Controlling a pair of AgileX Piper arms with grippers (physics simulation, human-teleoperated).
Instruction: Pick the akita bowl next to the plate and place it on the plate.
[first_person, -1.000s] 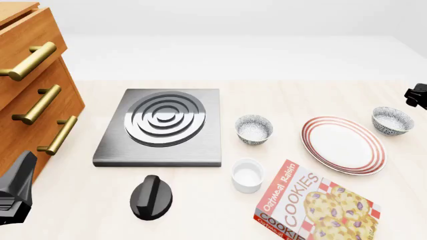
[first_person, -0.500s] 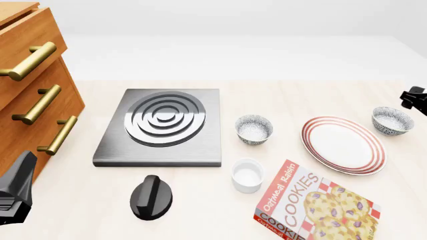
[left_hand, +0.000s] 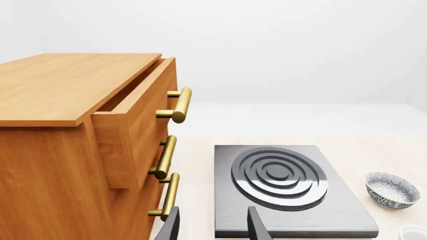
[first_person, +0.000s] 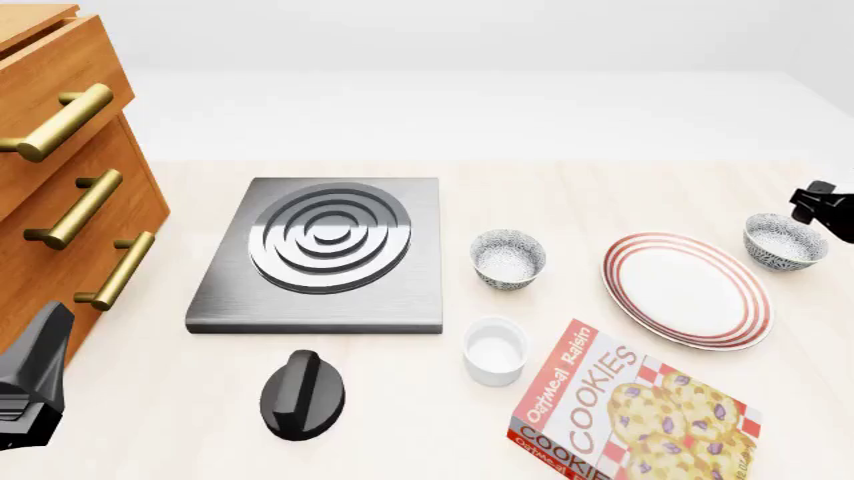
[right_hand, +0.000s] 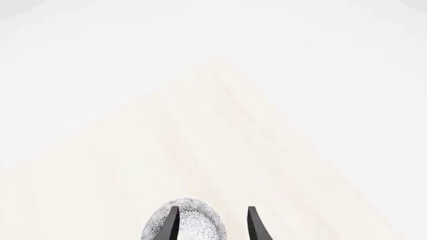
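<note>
Two speckled akita bowls flank the red-ringed plate (first_person: 687, 290). One akita bowl (first_person: 785, 241) sits just off the plate's far-right rim; the other bowl (first_person: 509, 258) stands further away on the plate's left. My right gripper (right_hand: 212, 225) is open, and its black tip (first_person: 817, 204) hangs just above the right bowl's far edge. In the right wrist view that bowl (right_hand: 187, 225) lies under the fingers, mostly by one of them. My left gripper (left_hand: 213, 227) is open and empty, low at the table's near left beside the cabinet.
A grey burner (first_person: 327, 250) with dark rings lies left of centre. A white cup (first_person: 494, 350), a cookie box (first_person: 627, 410) and a black knob (first_person: 302, 394) sit near the front. A wooden drawer cabinet (first_person: 67, 170) with brass handles fills the left.
My right gripper has crept left and down in the front view, closer to the bowl right of the plate. The left arm and all objects stayed still.
</note>
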